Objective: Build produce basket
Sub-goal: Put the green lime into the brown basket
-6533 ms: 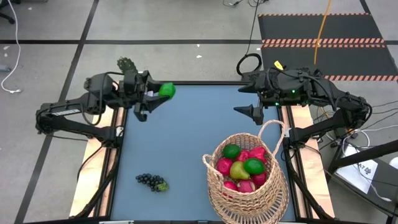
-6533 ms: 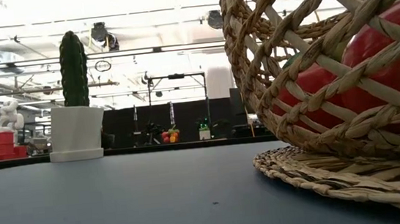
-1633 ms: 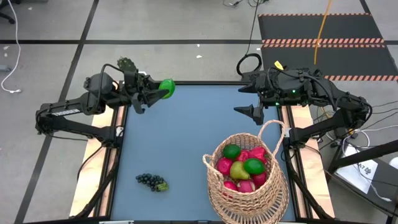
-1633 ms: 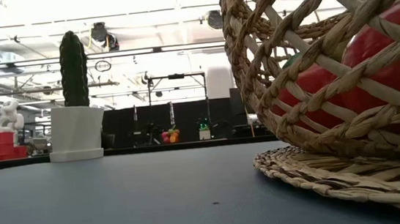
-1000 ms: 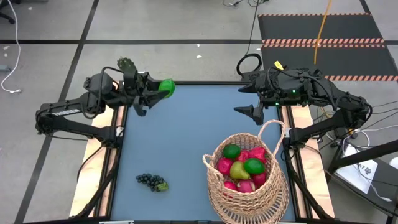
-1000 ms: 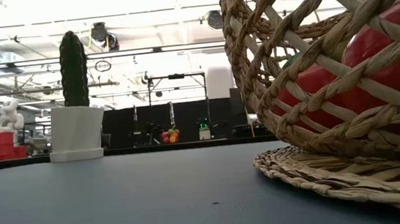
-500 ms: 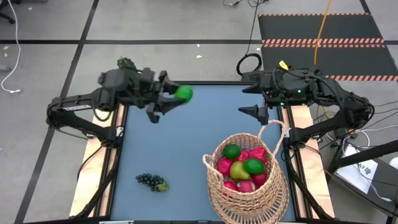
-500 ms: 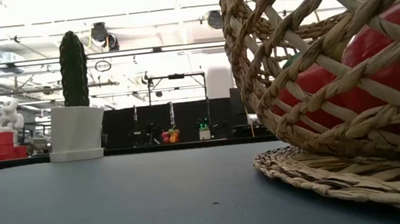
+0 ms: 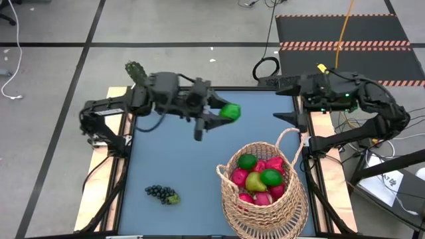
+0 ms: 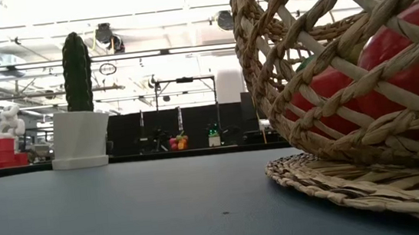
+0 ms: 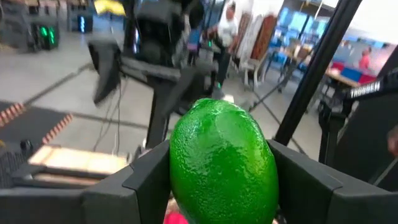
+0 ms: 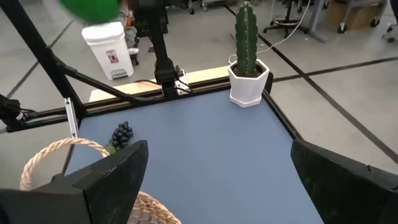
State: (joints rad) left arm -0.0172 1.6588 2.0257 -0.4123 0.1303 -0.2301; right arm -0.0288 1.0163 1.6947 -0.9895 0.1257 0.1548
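**A:** How far along are you?

**B:** You are getting close. Your basket (image 9: 264, 192) is sitting near the front right of the bench (image 9: 172, 159), already holding limes, apples and a pear. Your left end effector (image 9: 216, 119) is squeezing a lime (image 9: 230, 111) up in the air, near the basket.

**A:** What is waiting?

**B:** The grapes (image 9: 161, 194) are lying at the front left. Your right end effector (image 9: 284, 118) is hanging wide apart, empty.

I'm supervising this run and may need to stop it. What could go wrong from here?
The left gripper carries a lime above the table, short of the basket; a slip would send it rolling. The basket is already heaped, so the lime could bounce off. Its arched handle lies near the approach and might be clipped.
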